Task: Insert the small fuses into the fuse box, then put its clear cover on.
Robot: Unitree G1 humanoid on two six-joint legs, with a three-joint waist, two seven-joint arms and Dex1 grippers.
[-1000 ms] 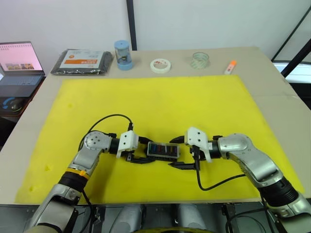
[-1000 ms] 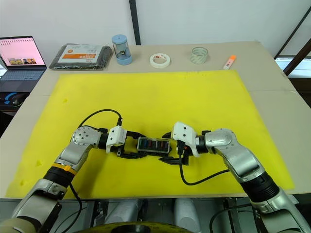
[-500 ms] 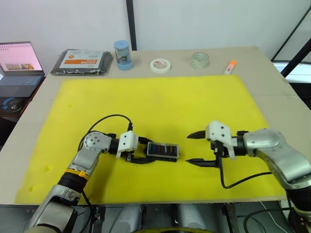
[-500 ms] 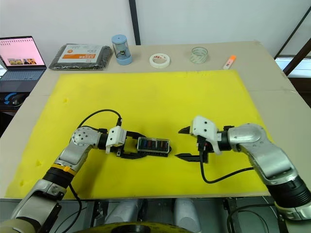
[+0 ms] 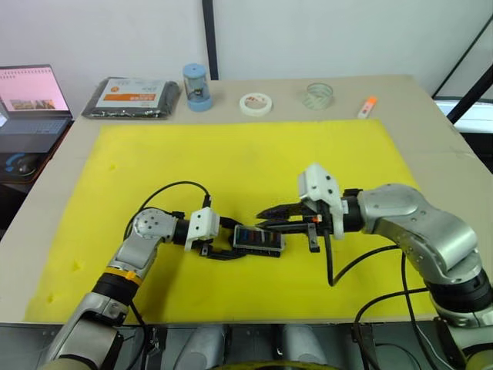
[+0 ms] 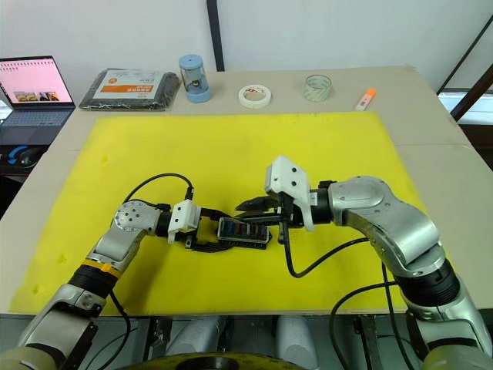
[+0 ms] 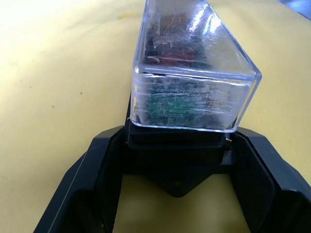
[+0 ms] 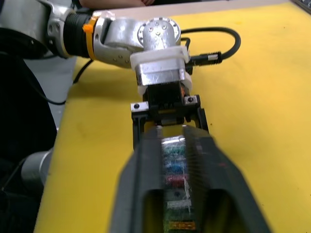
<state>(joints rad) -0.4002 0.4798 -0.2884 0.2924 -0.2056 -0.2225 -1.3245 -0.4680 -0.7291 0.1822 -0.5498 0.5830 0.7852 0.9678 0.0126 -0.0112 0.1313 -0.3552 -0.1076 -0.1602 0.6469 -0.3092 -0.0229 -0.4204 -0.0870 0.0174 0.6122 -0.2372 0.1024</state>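
The black fuse box lies on the yellow mat with the clear cover sitting on top of it. Coloured small fuses show through the cover in their slots. My left gripper is shut on the box's left end, one finger on each side of the black base. My right gripper is nearly shut and still closing, its tips slightly apart just above the far edge of the cover, and holds nothing.
Along the table's back edge stand a black packet with an orange label, a blue cylinder, a white tape roll, a clear tape roll and an orange-tipped marker. A laptop sits at the far left.
My right gripper, open beside the box a second ago, drew back to the right, then returned, is nearly shut and still closing, and now points over the cover. The left gripper and box have not moved.
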